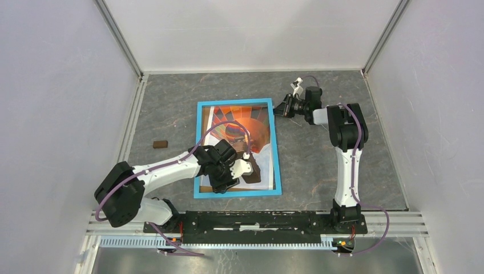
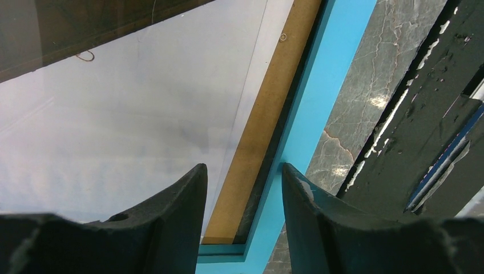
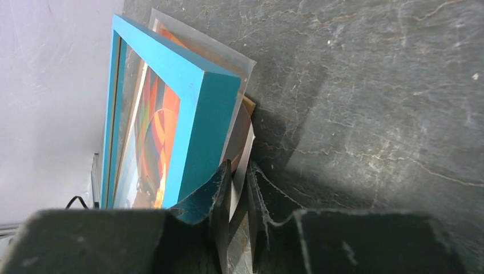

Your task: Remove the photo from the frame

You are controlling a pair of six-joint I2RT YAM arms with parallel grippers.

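At frame (image 3: 194,114) far corner, R claw (image 3: 238,166) slightly open around photo (image 1: 261,134) edge

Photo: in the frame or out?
Mostly in: photo lies within the frame from above; sheet corners poke past its corner at the right gripper.
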